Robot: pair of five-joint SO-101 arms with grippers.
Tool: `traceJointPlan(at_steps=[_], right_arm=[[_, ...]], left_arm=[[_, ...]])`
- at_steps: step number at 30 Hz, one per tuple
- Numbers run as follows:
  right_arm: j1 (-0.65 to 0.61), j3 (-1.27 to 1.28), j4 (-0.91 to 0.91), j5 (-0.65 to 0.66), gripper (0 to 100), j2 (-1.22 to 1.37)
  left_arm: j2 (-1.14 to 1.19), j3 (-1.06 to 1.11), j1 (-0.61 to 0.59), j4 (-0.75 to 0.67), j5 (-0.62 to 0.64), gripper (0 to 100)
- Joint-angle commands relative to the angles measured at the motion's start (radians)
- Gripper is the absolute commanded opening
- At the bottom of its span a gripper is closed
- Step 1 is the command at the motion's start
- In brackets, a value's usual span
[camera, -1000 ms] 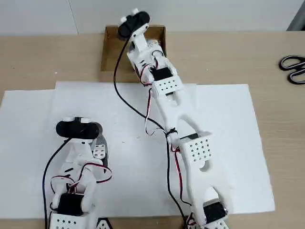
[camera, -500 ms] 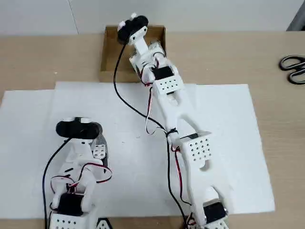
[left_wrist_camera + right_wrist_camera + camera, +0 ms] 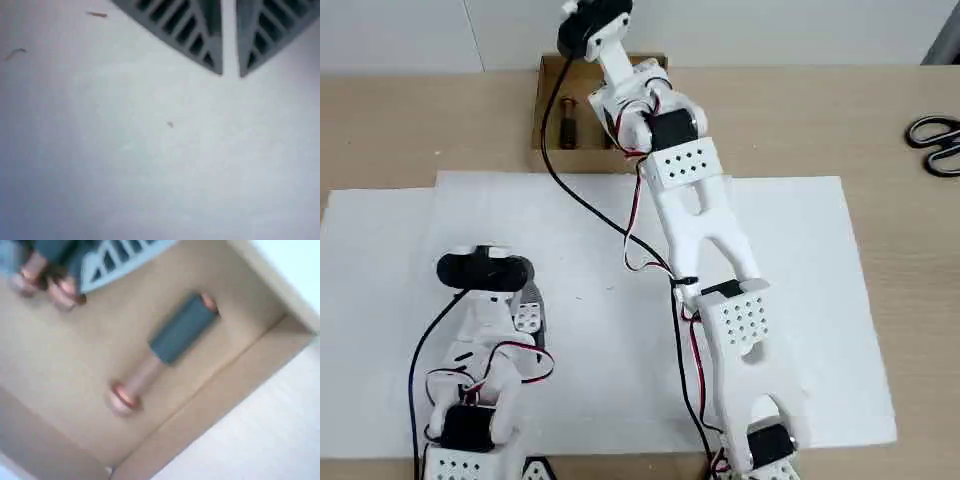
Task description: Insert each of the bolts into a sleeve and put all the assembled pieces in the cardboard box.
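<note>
The cardboard box (image 3: 548, 150) stands at the table's far edge. An assembled piece (image 3: 567, 120), a copper bolt in a dark sleeve, lies in its left part. The right wrist view shows this piece (image 3: 170, 347) lying free on the box floor (image 3: 75, 360), with two more pieces (image 3: 47, 282) beside it, partly under a finger (image 3: 125, 257). My right gripper (image 3: 92, 277) hangs open above the box and holds nothing. My left gripper (image 3: 230, 75) rests shut over the white paper (image 3: 150, 165), at the near left (image 3: 532, 312).
A white paper sheet (image 3: 800, 230) covers the middle of the table. Black scissors (image 3: 935, 140) lie at the far right edge. The right arm (image 3: 695, 215) stretches diagonally across the paper, with a black cable (image 3: 590, 215) trailing beside it.
The right arm's wrist has risen and tipped back over the box, uncovering the assembled piece in the box's left part. The left arm has not moved.
</note>
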Motion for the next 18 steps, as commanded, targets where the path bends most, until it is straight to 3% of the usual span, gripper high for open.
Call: traceJointPlan(at_steps=[1,6,12,18], right_arm=[[-0.002,-0.129,0.125,0.009,0.6,-0.091],[-0.002,-0.273,0.344,0.006,0.2,-0.096],[0.002,-0.451,0.622,0.003,0.2,-0.104],[0.067,-0.437,0.638,-0.029,0.2,-0.259]], left_arm=[[-0.009,-0.005,-0.083,0.011,0.000,1],[-0.011,-0.007,-0.184,0.012,0.003,1],[-0.011,-0.007,-0.186,0.012,0.003,1],[-0.011,-0.007,-0.186,0.011,0.002,1]])
